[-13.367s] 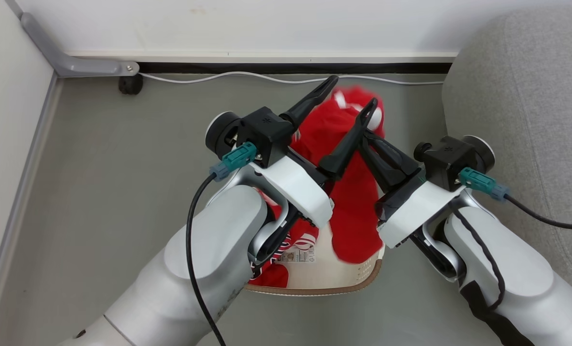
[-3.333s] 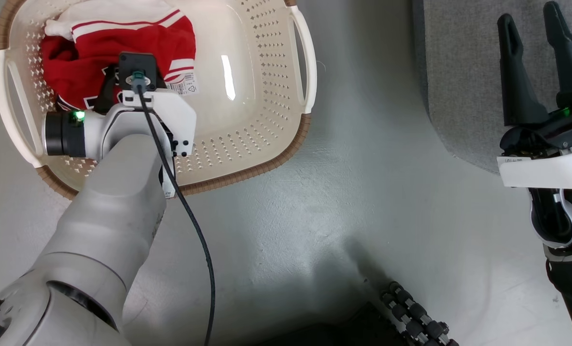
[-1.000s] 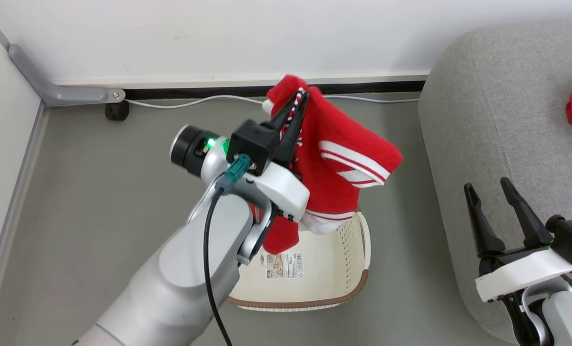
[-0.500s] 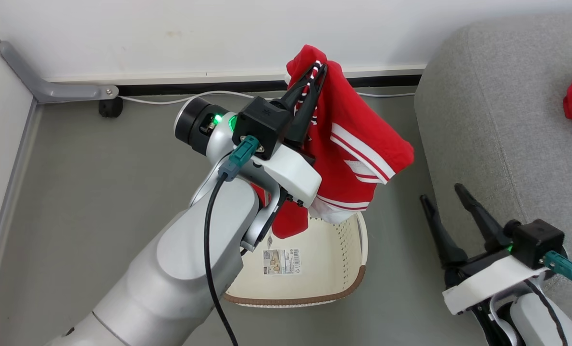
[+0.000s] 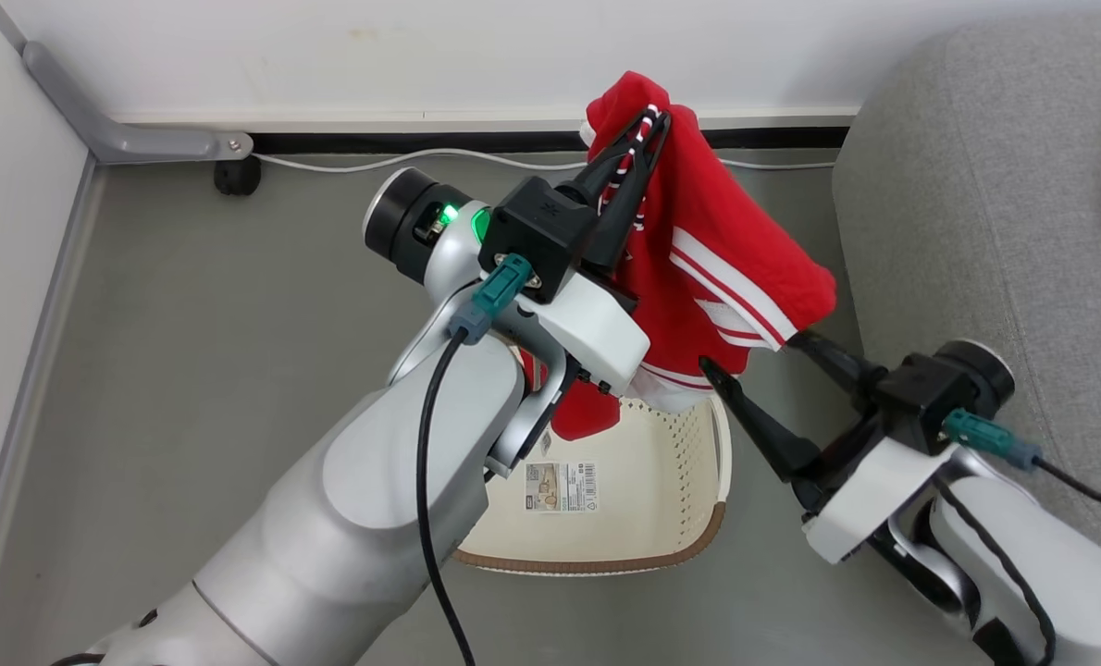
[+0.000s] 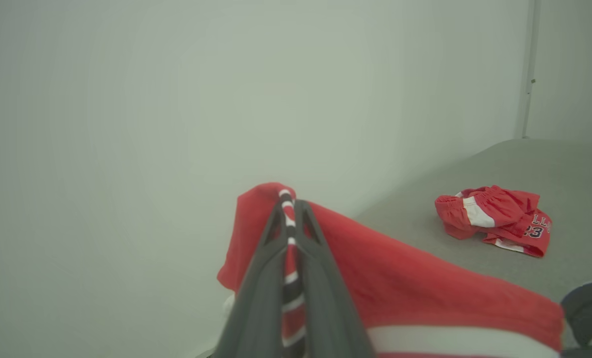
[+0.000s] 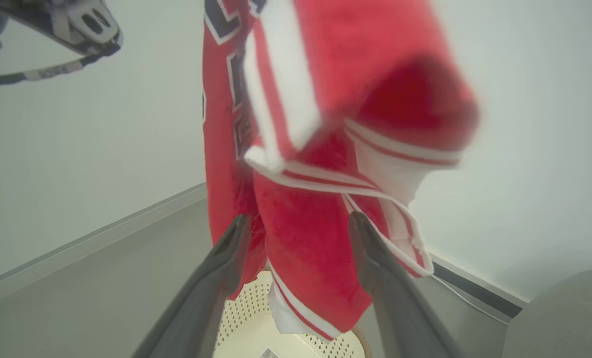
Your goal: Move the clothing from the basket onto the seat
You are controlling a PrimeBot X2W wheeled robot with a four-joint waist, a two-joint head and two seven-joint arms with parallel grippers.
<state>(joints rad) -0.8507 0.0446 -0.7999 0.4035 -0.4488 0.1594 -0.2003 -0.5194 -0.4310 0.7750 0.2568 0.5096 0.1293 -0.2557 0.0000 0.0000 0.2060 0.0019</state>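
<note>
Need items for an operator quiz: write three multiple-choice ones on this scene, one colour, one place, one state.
1. What colour is the rim of the basket? A blue; B brown; C black.
2. Where does the crumpled red garment lie? A on the grey seat; B in the basket; C on the floor.
3. How does the right gripper stand by the hanging jersey? A shut on it; B shut, far from it; C open, a finger on each side of it.
Answers: 1 B, the head view shows a brown band; 2 A, the left wrist view shows it on grey upholstery; 3 C, the right wrist view shows spread fingers with cloth between.
</note>
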